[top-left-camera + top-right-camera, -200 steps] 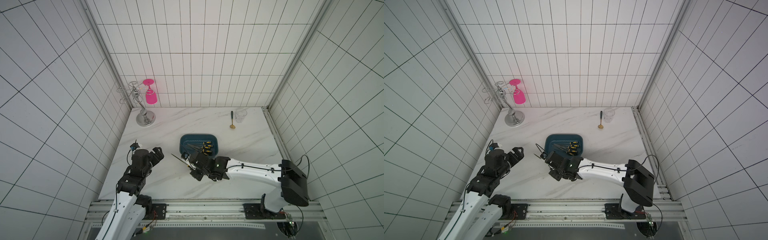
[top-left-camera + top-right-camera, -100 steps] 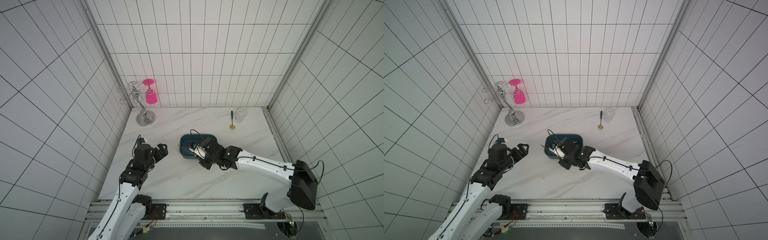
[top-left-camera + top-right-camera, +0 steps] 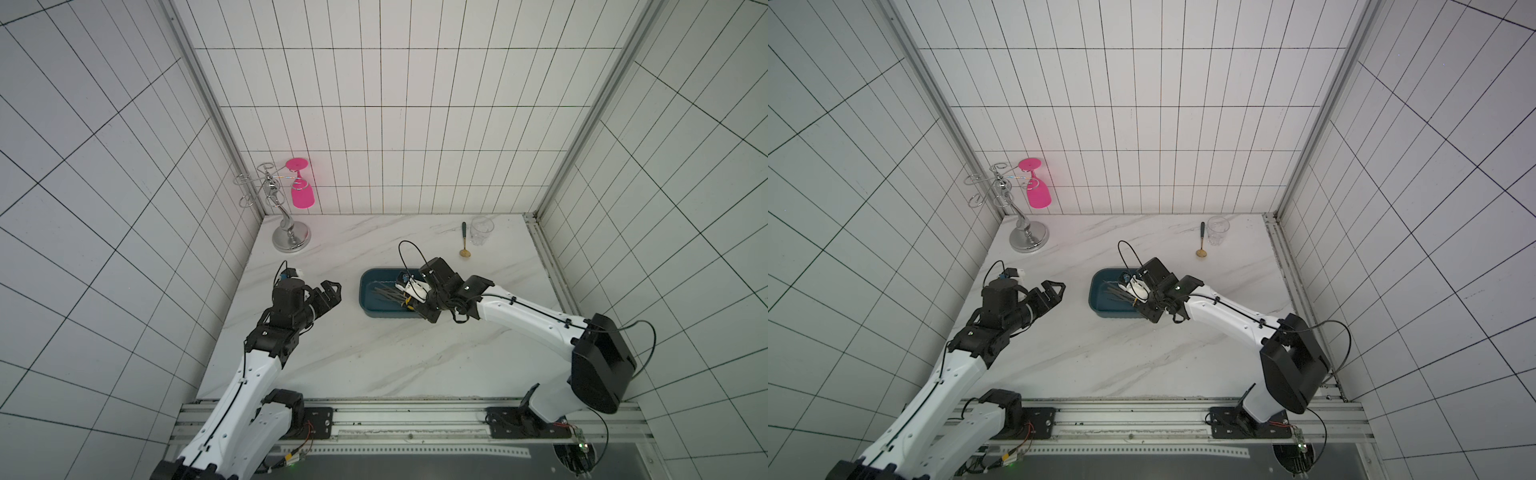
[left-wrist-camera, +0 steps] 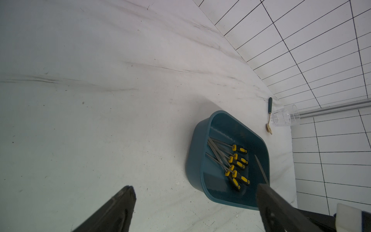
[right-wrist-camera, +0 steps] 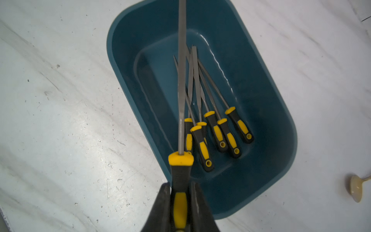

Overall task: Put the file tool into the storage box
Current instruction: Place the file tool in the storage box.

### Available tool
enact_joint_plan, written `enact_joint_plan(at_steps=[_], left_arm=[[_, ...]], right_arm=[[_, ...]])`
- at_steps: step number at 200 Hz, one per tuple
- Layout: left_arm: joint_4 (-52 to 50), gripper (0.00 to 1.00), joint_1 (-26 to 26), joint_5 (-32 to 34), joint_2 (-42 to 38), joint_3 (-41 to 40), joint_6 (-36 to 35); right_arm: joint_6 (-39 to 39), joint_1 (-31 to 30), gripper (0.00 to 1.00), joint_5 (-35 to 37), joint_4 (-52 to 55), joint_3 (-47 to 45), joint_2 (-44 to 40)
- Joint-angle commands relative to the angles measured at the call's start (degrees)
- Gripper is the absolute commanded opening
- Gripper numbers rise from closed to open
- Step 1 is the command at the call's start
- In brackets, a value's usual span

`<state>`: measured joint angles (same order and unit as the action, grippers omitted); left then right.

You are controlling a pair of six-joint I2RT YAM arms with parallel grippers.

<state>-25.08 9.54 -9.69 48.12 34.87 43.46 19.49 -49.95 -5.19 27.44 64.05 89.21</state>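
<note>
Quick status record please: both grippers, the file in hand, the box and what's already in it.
right gripper: shut on the file's handle
held file: over the storage box, not yet released
box contents: several yellow-black files lying on the base
left gripper: open, empty, apart from the box
step left: probably lower and let go

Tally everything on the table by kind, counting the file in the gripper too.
files: 7 (6 in the storage box, plus 1 held file in the right gripper)
storage box: 1
glass cup: 1
spoon: 1
pink goblet: 1
metal rack: 1
Total: 12
</note>
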Motion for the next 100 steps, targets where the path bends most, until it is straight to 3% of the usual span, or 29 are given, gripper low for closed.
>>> enact_joint_plan(at_steps=[1,100], left_arm=[[1.7,0.98,-0.1,-1.7,0.9,0.6,-0.9],[0.3,0.98,-0.1,-0.7,-0.3,-0.4,-2.3]], right_arm=[[1.8,1.2,0.0,-4.0,2.9,1.5,2.4],[3.7,2.8,0.0,-3.0,5.6,6.9,9.8]])
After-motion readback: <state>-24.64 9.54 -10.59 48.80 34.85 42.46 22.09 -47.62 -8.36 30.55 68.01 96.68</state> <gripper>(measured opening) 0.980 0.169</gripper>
